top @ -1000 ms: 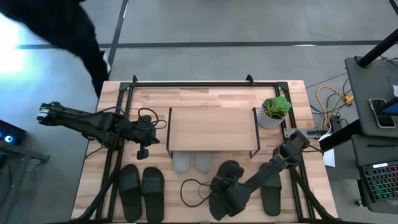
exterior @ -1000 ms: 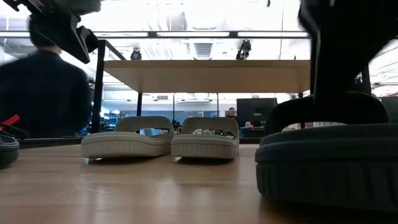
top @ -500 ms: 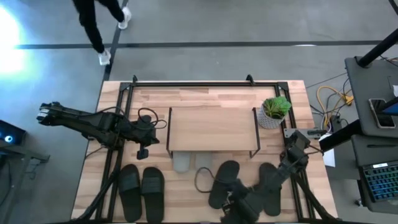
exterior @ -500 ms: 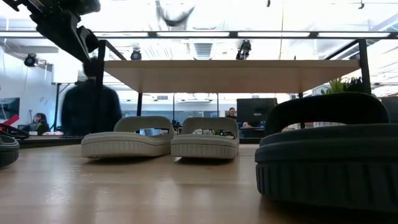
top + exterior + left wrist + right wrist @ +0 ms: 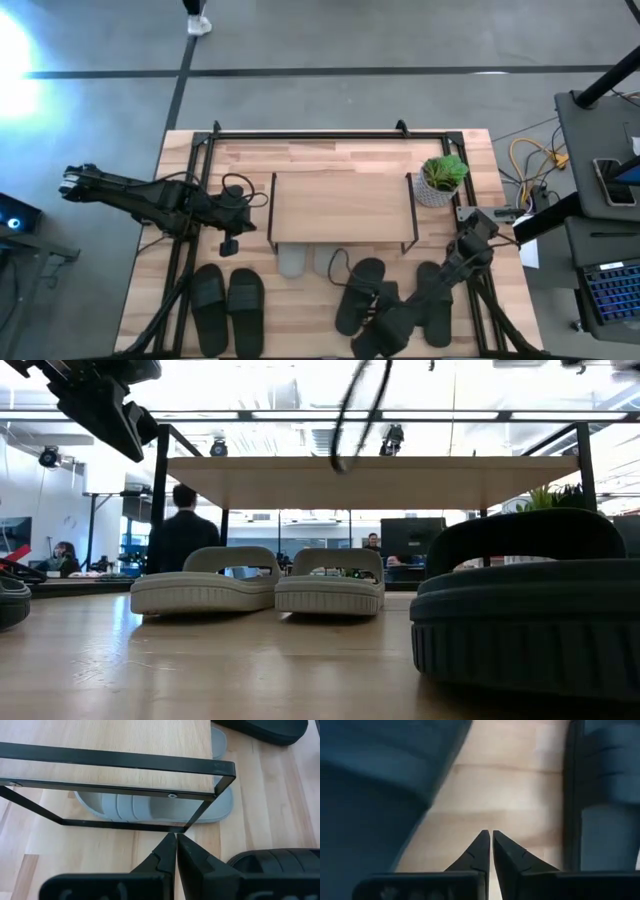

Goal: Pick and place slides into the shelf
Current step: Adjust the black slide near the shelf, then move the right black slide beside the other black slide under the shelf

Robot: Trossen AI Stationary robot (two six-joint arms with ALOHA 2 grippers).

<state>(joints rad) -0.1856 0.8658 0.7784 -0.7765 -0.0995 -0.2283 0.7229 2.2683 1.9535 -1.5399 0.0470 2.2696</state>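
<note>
Right gripper (image 5: pixel 487 840) had backed off the black rubber slide (image 5: pixel 362 290) and snapped shut empty, hovering between the right black pair, both on the wooden table (image 5: pixel 330 150) in front of the light-wood shelf (image 5: pixel 342 205). Grey slides (image 5: pixel 258 580) sat under it. Left gripper (image 5: pixel 176 845) clenched, parked beside the shelf. Looked like a missed grab.

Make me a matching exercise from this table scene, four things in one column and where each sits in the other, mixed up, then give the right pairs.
Things
1. light grey slides
2. potted plant
3. left black pair
4. right end effector

Places
A. on the table at the shelf's right end
B. between the two black slides on the right
C. under the shelf
D. on the table in front of the shelf's left end

Pairs: 1-C, 2-A, 3-D, 4-B
</note>
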